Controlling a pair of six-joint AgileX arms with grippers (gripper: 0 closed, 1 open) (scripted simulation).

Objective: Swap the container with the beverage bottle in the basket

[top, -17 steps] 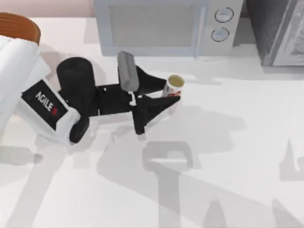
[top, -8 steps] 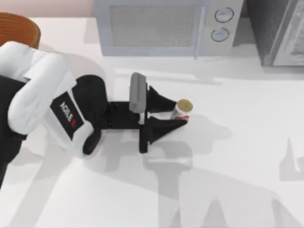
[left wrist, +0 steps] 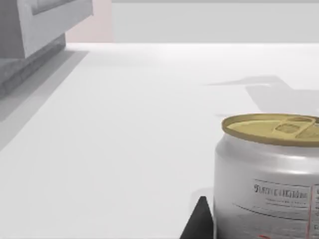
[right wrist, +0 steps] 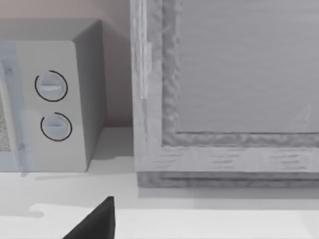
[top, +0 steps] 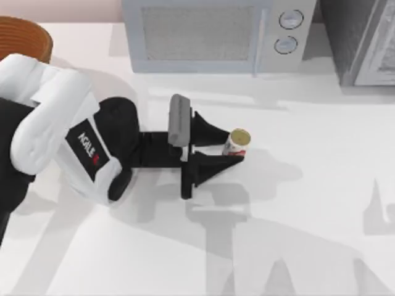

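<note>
The beverage bottle (top: 239, 137), a small white can with a red label and a gold top, stands upright on the table in front of the microwave. My left gripper (top: 232, 148) reaches in from the left and is shut on the bottle, one black finger on each side. In the left wrist view the bottle (left wrist: 271, 174) is close up, with a black fingertip (left wrist: 200, 221) beside its base. The rim of the brown basket (top: 24, 34) is at the far left back corner, behind my left arm. The container is out of view. My right gripper (right wrist: 94, 225) is parked facing the grey cabinet.
A grey microwave (top: 216, 34) stands along the back edge, its two dials (right wrist: 52, 107) facing the right wrist camera. A grey cabinet (top: 364, 40) fills the back right corner. Open white table lies in front of and to the right of the bottle.
Over the last second my left gripper carried the bottle toward the front and a little to the right. In the last half second it has barely moved.
</note>
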